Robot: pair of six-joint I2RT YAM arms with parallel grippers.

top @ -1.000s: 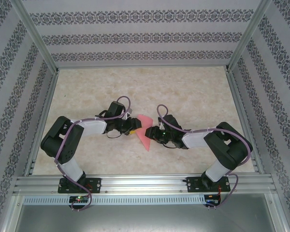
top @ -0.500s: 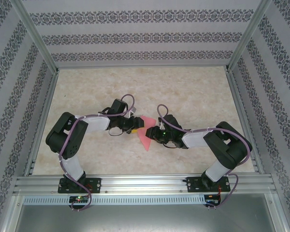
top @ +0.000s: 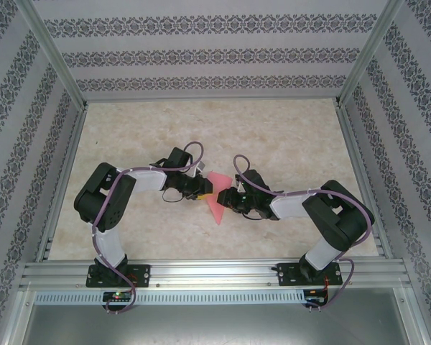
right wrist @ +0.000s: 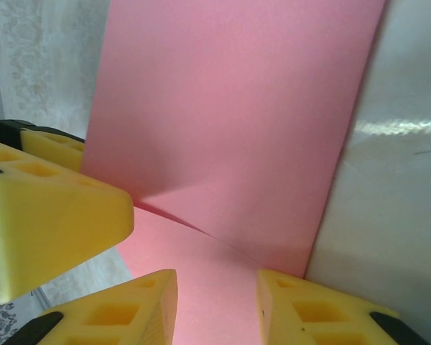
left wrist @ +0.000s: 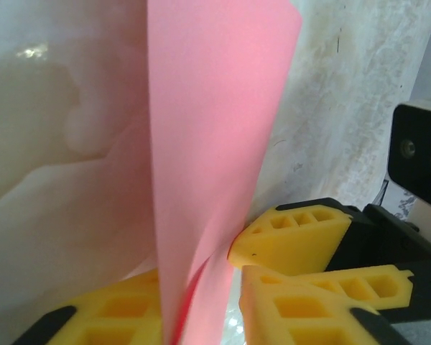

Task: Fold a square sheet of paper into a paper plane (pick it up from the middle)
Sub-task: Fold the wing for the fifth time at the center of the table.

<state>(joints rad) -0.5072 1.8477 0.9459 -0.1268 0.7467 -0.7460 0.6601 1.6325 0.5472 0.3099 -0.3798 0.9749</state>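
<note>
Left gripper [left wrist: 201, 287] jaws narrow around thin pink-red creased sheet of paper [top: 217, 205], clamp unconfirmed. Right gripper [right wrist: 217, 295] fingers apart, sheet in the gap, hold unclear. Sheet sits between both, mid beige marbled table [top: 273, 136]. Risk: unequal pulls tear it or skew the crease.

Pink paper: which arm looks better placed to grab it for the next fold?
Probably the left. The paper stands on edge between the fingers of the left gripper, so closing them should pinch it. The open fingers of the right gripper only straddle a broad face of it.
</note>
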